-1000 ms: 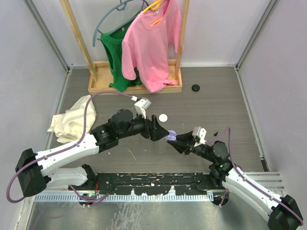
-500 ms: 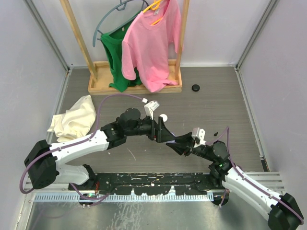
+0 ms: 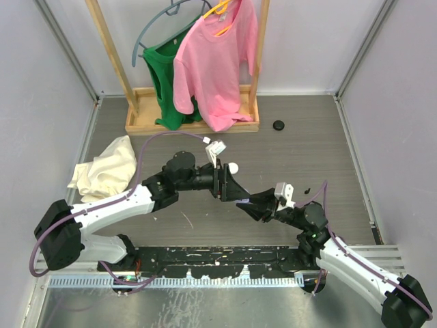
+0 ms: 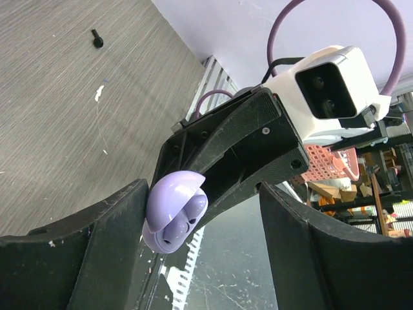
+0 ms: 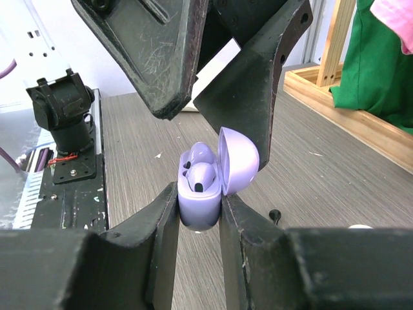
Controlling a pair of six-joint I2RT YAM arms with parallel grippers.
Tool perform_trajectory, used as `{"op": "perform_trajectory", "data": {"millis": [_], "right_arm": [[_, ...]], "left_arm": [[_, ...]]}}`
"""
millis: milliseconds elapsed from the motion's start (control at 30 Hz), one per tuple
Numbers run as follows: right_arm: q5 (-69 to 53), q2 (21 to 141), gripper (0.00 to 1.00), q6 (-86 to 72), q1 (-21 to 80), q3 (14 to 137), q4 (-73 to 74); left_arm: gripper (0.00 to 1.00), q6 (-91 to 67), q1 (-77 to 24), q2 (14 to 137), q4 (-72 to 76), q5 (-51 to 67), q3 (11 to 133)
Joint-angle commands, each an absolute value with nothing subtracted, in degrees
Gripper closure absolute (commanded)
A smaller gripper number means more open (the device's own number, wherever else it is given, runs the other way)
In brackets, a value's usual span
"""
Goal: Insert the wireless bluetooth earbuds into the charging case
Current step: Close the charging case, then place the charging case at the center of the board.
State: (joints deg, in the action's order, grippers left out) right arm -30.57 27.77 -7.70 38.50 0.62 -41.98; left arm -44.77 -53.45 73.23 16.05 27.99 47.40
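From above, the left gripper [image 3: 229, 186] and right gripper [image 3: 247, 202] meet tip to tip, their load indistinct; the left wrist shows its jaws apart astride the lilac case [image 4: 174, 210], nearer one finger; the right wrist shows its jaws clamping the base, lid [image 5: 239, 161] open, two earbuds [image 5: 199, 175] inside.

Left arm [image 3: 109, 208] and right arm [image 3: 351, 263]: white shell links, black joint housings. Fingers [image 4: 84, 258] are matte black, broad and curved, scuffed and flecked with white paint. A purple cable [image 4: 276, 32] loops off each arm; the right wrist camera [image 4: 332, 90] is a white box with two dark lenses, on a black mount with one silver screw [image 4: 265, 130].
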Motion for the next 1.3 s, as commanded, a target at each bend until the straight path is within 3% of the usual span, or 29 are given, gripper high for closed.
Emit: {"op": "perform_trajectory", "data": {"millis": [0,367,567,867,1167,1267], "right_arm": [[-30.8,28.7,0.99,-8.1,38.7,2.0,-44.2],[-31.6,30.6,0.99,-8.0,38.6,2.5,-44.4],[-29.6,31.4,0.98,-8.2,38.6,2.8,-43.4],[-20.1,38.8,0.99,-11.4,38.7,9.6,-33.6],[-11.7,49.6,0.99,-13.9,38.7,18.6,-21.8],[-8.9,53.0,0.99,-15.3,38.5,20.3,-19.4]], "left_arm": [[0.30,-45.9,-53.5,70.5,22.9,33.2,47.6],[0.30,-44.9,-53.2,67.9,23.1,36.1,47.4],[0.27,-41.0,-52.3,65.1,16.4,30.7,47.1],[0.18,-30.6,-51.5,54.8,-4.2,3.0,44.1],[0.13,-25.7,-51.4,50.6,-14.1,-18.3,41.6],[0.04,-25.1,-51.3,50.6,-15.9,-26.0,40.5]]}}
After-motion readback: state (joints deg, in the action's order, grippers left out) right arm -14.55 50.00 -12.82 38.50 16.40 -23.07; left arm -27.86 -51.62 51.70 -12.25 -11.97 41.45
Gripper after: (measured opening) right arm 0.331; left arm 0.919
